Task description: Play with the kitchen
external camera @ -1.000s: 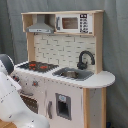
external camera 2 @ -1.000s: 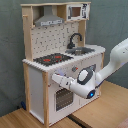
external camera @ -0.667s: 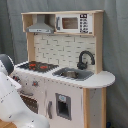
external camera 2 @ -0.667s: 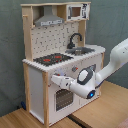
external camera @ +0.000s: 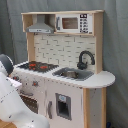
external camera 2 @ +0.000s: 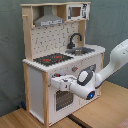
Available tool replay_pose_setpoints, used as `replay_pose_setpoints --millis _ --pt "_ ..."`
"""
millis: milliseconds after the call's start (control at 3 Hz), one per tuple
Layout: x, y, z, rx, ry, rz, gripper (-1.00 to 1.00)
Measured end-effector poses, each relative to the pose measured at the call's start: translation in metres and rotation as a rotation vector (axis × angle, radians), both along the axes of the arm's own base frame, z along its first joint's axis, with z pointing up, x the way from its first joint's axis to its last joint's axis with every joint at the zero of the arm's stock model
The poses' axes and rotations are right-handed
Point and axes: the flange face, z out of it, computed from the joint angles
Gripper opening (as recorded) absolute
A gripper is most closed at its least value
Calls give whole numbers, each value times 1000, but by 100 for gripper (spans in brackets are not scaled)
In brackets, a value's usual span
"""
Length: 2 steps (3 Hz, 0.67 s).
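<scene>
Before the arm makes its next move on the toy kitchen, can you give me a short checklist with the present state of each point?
1. Gripper is at the front of the kitchen, near the oven door: ok.
2. Gripper open or shut: cannot tell.
3. Gripper touching a knob or handle: cannot tell.
4. Oven door is shut: ok.
5. Arm is clear of the faucet: ok.

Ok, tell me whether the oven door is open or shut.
Shut. In the second exterior view the oven door lies flush with the kitchen front; the gripper sits above it.
</scene>
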Motion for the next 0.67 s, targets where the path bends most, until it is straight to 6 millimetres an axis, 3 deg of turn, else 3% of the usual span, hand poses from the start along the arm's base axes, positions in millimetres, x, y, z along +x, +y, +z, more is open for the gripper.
replay_pose_setpoints --millis 667 --pt "0 0 -1 -213 -15 -27 -100"
